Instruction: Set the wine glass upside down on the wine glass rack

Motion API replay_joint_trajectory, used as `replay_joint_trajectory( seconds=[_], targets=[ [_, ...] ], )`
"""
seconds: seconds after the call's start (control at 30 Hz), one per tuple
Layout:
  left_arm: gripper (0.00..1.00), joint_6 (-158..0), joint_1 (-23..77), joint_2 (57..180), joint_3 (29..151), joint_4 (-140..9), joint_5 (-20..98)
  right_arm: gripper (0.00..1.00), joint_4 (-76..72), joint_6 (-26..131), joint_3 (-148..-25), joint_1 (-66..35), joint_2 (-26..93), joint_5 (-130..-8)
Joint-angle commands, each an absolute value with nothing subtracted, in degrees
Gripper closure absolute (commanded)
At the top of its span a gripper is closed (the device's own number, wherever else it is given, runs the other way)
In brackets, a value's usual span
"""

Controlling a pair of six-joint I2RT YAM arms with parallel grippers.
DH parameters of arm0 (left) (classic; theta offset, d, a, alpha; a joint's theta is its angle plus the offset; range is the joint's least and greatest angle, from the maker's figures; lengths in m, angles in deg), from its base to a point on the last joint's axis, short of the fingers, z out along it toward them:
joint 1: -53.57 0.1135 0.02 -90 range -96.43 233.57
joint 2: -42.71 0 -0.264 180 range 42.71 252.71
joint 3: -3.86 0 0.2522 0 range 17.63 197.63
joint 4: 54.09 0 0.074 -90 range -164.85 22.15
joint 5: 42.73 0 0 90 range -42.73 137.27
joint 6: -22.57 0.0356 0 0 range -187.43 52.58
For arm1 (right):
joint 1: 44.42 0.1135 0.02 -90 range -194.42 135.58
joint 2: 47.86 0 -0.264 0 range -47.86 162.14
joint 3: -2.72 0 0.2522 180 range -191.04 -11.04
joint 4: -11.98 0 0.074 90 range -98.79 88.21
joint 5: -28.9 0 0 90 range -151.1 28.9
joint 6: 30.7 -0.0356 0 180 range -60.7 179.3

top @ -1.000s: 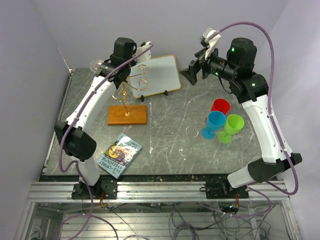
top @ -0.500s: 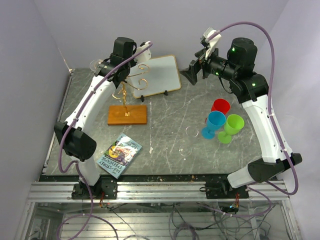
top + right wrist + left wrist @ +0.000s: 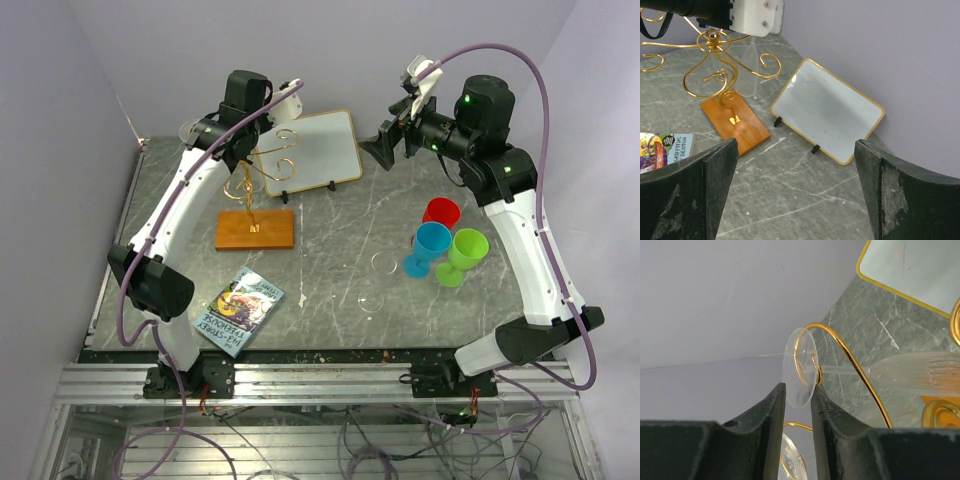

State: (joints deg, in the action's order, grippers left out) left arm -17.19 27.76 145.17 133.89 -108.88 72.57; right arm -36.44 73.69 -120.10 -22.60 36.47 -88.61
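Observation:
The clear wine glass (image 3: 799, 365) hangs on the wine glass rack (image 3: 850, 360), its stem lying in a gold wire hook and its bowl off to the right. My left gripper (image 3: 797, 386) straddles the lower edge of the glass's foot; the jaws are open, with a visible gap on the left side. In the right wrist view the bowl (image 3: 747, 75) hangs below the left wrist among the gold scrolls (image 3: 715, 60), above the wooden base (image 3: 735, 125). Seen from above, the left gripper (image 3: 215, 132) is at the rack's top (image 3: 265, 165). My right gripper (image 3: 385, 150) hovers wide open, holding nothing.
A gold-framed white board (image 3: 305, 150) leans behind the rack. Red (image 3: 441, 212), blue (image 3: 432, 245) and green (image 3: 465, 250) goblets stand at the right. Two clear glass pieces (image 3: 383, 263) sit mid-table. A book (image 3: 238, 310) lies front left. A second clear foot (image 3: 792, 460) shows below my jaws.
The left jaws have spread apart a little around the glass's foot, which stays on the hook. The right arm has not moved.

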Motion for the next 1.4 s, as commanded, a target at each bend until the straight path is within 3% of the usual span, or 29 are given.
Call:
replay_joint_trajectory(
  seconds=[0.0, 0.7, 0.87, 1.2, 1.37],
  targets=[
    [0.61, -18.6, 27.4, 146.1, 137.1, -111.0, 71.3, 0.00, -35.5, 73.7, -120.1, -22.9, 35.0, -88.9],
    [0.49, -21.1, 27.4, 145.2, 139.3, -115.3, 69.1, 0.00, -35.2, 73.6, -119.6, -23.1, 34.4, -89.1],
    [0.36, -23.1, 27.4, 144.1, 140.1, -115.6, 66.9, 0.00, -35.1, 73.9, -118.9, -23.2, 33.8, -88.5],
    [0.23, -30.4, 27.5, 139.1, 140.5, -118.3, 56.8, 0.00, -35.8, 77.1, -116.3, -23.4, 31.7, -85.1],
    [0.10, -35.8, 27.9, 134.7, 138.5, -116.1, 51.3, 0.00, -38.4, 81.7, -114.3, -23.4, 30.4, -82.1]
  ],
)
